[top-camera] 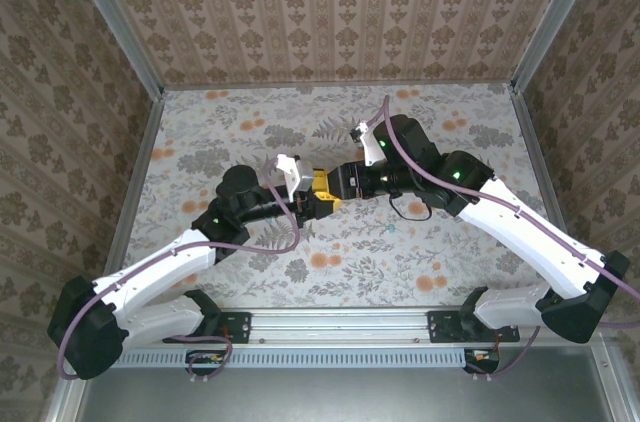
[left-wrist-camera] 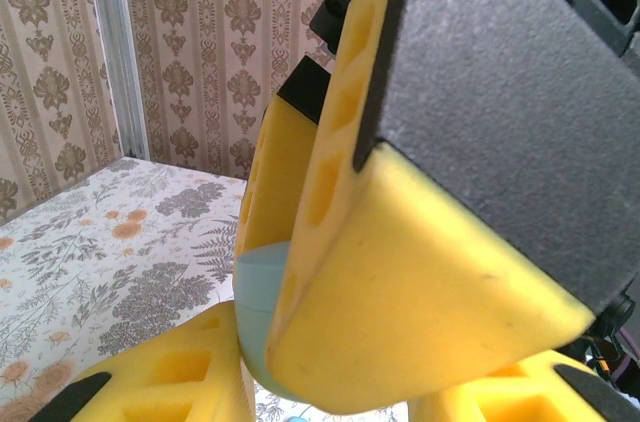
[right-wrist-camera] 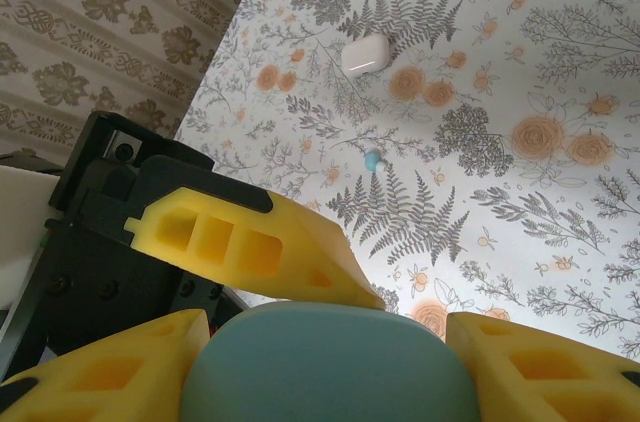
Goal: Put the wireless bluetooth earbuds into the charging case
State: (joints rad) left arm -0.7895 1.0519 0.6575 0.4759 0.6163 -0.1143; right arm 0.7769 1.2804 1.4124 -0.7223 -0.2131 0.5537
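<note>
Both arms were bent inward, their grippers standing tip to tip. The right gripper (top-camera: 324,183) clamped the charging case (right-wrist-camera: 330,367); the left gripper (top-camera: 317,204) seemed perhaps half closed.

The two arms I drive, from above: the left arm (top-camera: 150,272) and right arm (top-camera: 530,232) wear white shells on their long links, black housings at the joints, small green lights (top-camera: 382,152) glowing. A mauve cable (top-camera: 410,164) trails along each. The left hand (left-wrist-camera: 330,387) and right hand (right-wrist-camera: 320,372) end in yellow fingers (right-wrist-camera: 560,372), cut with square pockets, on black mounts.
</note>
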